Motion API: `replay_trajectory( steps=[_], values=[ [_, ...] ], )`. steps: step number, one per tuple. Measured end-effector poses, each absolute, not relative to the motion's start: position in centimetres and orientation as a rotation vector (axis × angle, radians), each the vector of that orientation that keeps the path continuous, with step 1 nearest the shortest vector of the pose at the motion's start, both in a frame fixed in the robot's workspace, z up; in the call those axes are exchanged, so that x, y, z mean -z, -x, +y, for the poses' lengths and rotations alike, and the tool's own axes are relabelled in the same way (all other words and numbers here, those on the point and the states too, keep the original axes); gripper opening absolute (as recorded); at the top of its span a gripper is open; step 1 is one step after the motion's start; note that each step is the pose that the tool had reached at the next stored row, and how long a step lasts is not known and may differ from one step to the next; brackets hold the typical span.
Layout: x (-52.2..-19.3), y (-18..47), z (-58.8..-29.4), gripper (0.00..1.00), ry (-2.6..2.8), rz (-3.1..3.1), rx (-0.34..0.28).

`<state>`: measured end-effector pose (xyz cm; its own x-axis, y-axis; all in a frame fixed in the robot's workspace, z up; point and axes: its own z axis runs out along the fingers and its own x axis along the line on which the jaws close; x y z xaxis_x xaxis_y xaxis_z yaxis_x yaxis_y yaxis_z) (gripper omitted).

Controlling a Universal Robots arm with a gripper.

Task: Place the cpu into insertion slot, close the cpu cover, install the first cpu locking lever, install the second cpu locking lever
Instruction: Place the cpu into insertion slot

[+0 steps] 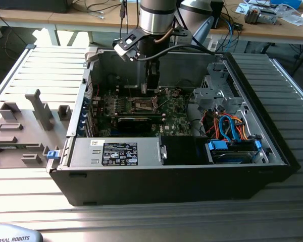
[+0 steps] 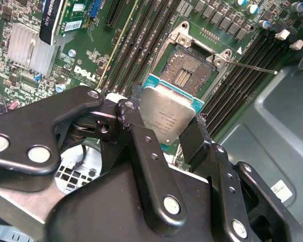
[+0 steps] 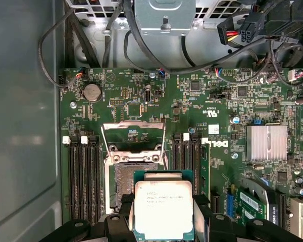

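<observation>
surface: ribbed metal table (image 1: 141, 222) | behind: wooden desks (image 1: 35, 17) with cables (image 1: 98, 9) | light: bright

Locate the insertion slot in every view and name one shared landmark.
Exterior view: insertion slot mid-board, under the pincer.
Second wrist view: insertion slot open, beyond the cpu held in the pincer.
First wrist view: insertion slot partly hidden behind that cpu.
Shared landmark: the green circuit board around it.

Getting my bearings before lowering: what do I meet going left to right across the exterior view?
Grey fixture blocks → near case wall → gripper holding the cpu → metal drive cage → far case wall.
</observation>
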<state>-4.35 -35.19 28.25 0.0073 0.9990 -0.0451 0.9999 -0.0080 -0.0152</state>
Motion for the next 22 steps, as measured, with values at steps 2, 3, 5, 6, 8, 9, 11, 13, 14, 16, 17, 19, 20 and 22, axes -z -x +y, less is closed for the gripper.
replay_trajectory(
  steps=[2, 3, 5, 6, 8, 9, 11, 13, 14, 16, 17, 19, 20, 22],
  values=[
    [-28.22, 4.35, -35.19, 0.54, -2.215, 2.198, 0.067],
    [-28.21, 4.35, -35.19, 0.54, -2.214, 2.198, 0.067],
    [-28.16, 4.35, -35.19, 0.54, -2.215, 2.198, 0.067],
    [-28.15, 4.35, -35.19, 0.54, -2.214, 2.198, 0.067],
    [-27.87, 4.35, -35.19, 0.54, -2.214, 2.198, 0.067],
    [-27.86, 4.35, -35.19, 0.54, -2.214, 2.198, 0.067],
    [-27.82, 4.35, -35.19, 0.54, -2.214, 2.198, 0.067],
    [-27.62, 4.35, -35.19, 0.54, -2.214, 2.198, 0.067],
    [-27.41, 4.35, -35.19, 0.54, -2.214, 2.198, 0.067],
    [-27.38, 4.35, -35.19, 0.54, -2.214, 2.198, 0.067],
    [-27.36, 4.35, -35.19, 0.54, -2.215, 2.198, 0.067],
    [-27.33, 4.35, -35.19, 0.54, -2.214, 2.198, 0.067],
    [-27.32, 4.35, -35.19, 0.54, -2.214, 2.198, 0.067],
    [-27.26, 4.35, -35.19, 0.54, -2.214, 2.198, 0.066]
  ],
)
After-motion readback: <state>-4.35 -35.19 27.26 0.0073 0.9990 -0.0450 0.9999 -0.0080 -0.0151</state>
